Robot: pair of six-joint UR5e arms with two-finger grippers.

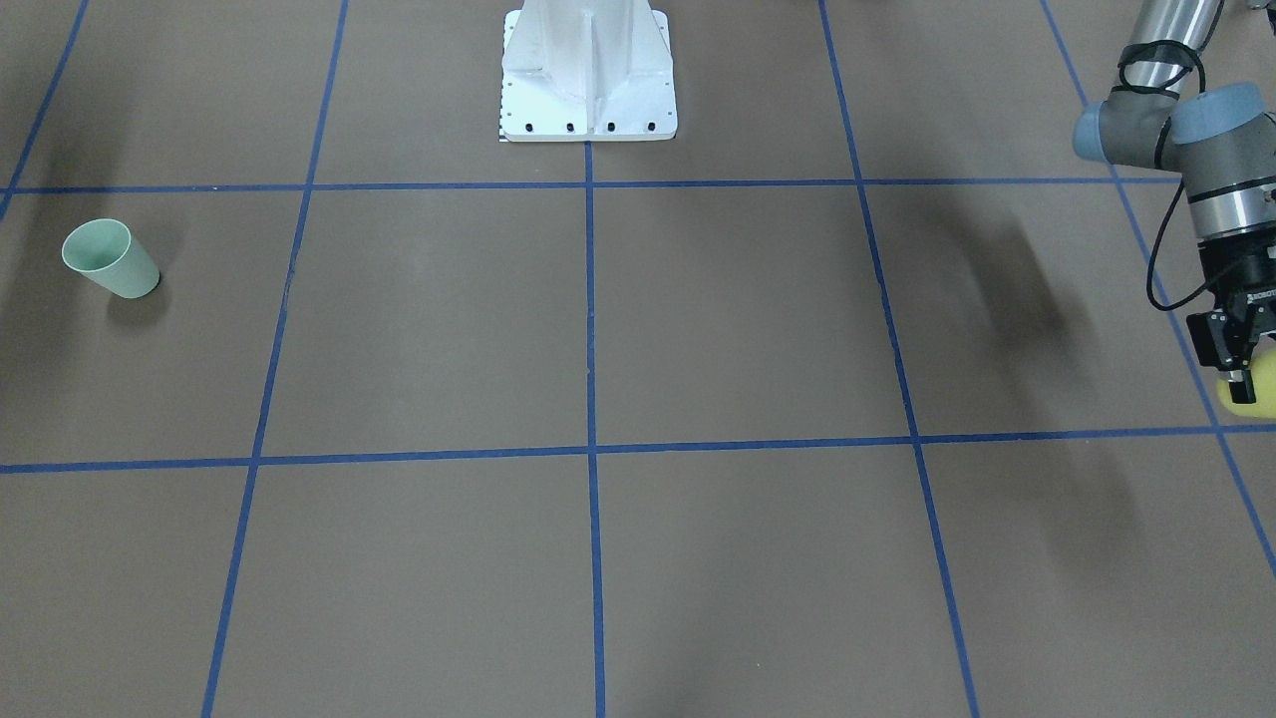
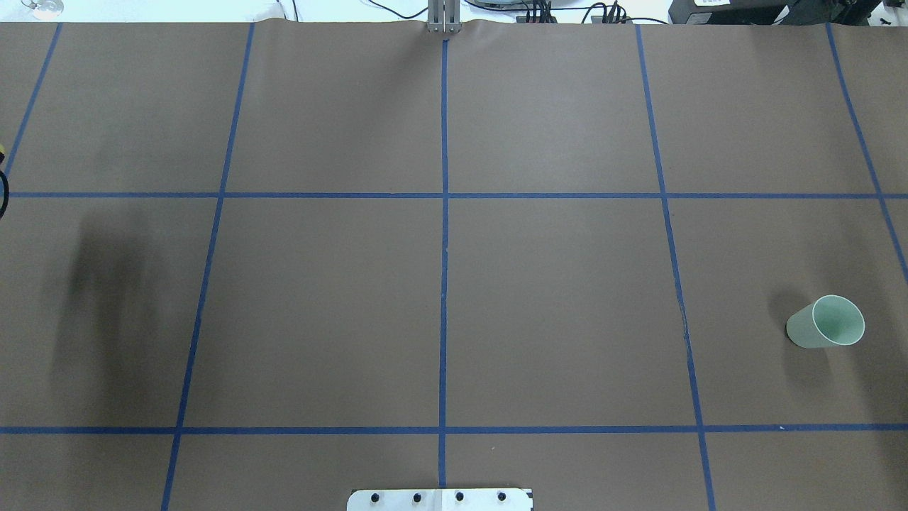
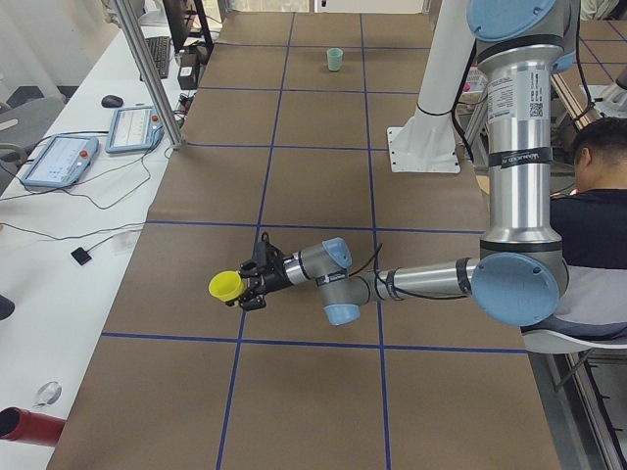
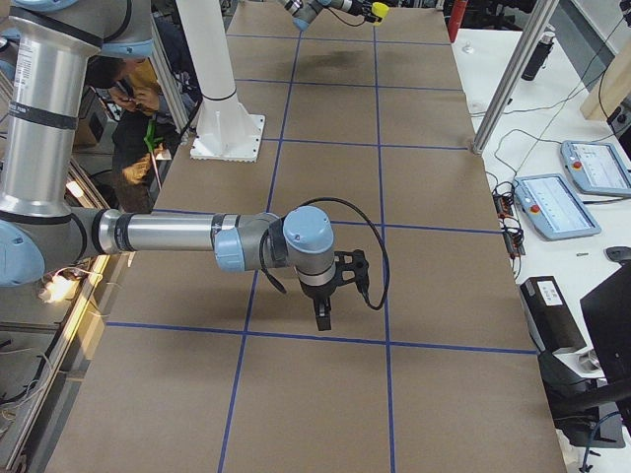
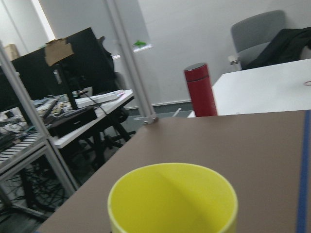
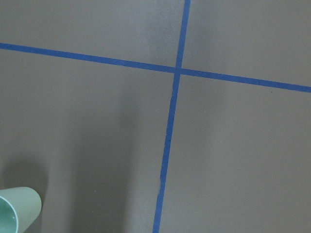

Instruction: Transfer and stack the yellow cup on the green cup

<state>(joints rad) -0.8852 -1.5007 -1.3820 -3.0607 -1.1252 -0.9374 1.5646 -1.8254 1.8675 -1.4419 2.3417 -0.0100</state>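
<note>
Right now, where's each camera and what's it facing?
Front-facing: across table, facing base; left claw grips yellow cup.
Overhead: behind robot, looking down; green cup, base edge.
Left side: along table; left arm near.
Right side: opposite end; right claw near.
Left wrist: yellow cup's mouth.
Right wrist: table, green cup, shared with overhead.

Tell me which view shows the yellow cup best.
Exterior left: the whole yellow cup shows, held by the left gripper. Left wrist shows only its rim and inside; front-facing crops it at the edge; exterior right shows it tiny; right wrist misses it.
</note>
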